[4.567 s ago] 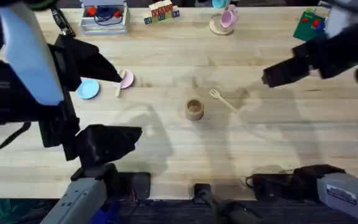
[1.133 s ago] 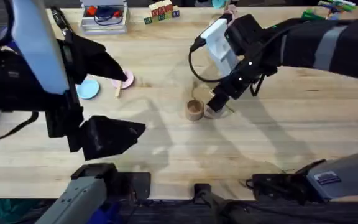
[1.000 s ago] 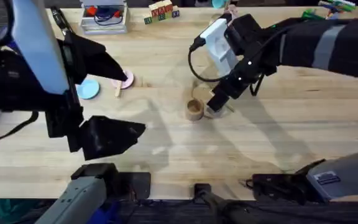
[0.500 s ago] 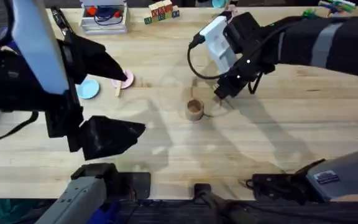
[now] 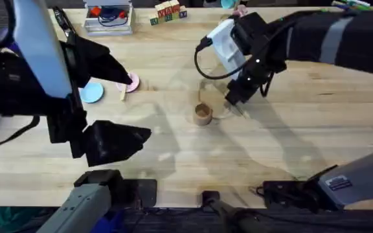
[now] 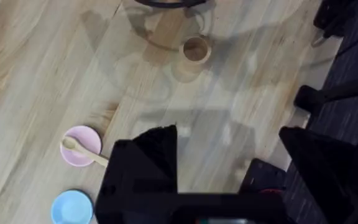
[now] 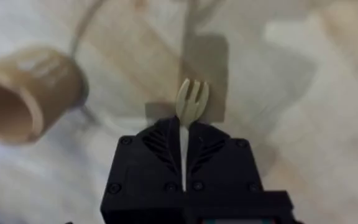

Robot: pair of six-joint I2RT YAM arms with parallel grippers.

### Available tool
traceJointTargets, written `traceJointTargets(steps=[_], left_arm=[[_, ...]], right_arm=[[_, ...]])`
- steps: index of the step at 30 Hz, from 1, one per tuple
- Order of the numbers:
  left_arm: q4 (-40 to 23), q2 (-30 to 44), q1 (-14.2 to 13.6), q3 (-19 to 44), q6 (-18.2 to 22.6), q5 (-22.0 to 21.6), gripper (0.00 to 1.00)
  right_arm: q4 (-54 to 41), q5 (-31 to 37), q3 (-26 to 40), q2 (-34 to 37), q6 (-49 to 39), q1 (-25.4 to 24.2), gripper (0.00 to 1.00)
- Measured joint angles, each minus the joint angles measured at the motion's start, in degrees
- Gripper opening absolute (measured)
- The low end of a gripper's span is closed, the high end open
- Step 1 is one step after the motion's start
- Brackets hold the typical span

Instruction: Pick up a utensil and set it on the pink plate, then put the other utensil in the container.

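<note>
Overhead: the right gripper (image 5: 234, 101) hangs just right of the brown container (image 5: 203, 114); earlier it was higher and open, and it has since come down and closed on the fork. The fork's handle (image 5: 240, 111) sticks out below it. The left arm is unchanged, above the pink plate (image 5: 131, 83) at far left.

Left wrist: the spoon (image 6: 81, 150) lies on the pink plate (image 6: 79, 147), beside the blue plate (image 6: 71, 207); the left gripper's fingers (image 6: 148, 158) are spread apart.

Right wrist: the fingers are clamped on the fork (image 7: 190, 107), tines forward, the container (image 7: 27, 93) nearby, apart.
</note>
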Motion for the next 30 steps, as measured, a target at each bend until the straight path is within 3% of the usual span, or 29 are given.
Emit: traceJointTargets(steps=[11,30], left_arm=[[0.0,0.0,0.0,0.0,0.0,-0.4,0.993],[0.0,0.0,0.0,0.0,0.0,-0.6,0.993]], right_arm=[[-16.7,-0.5,15.3,2.0,0.0,0.1,0.031],[-23.5,-1.4,15.6,-15.4,1.5,0.1,0.033]])
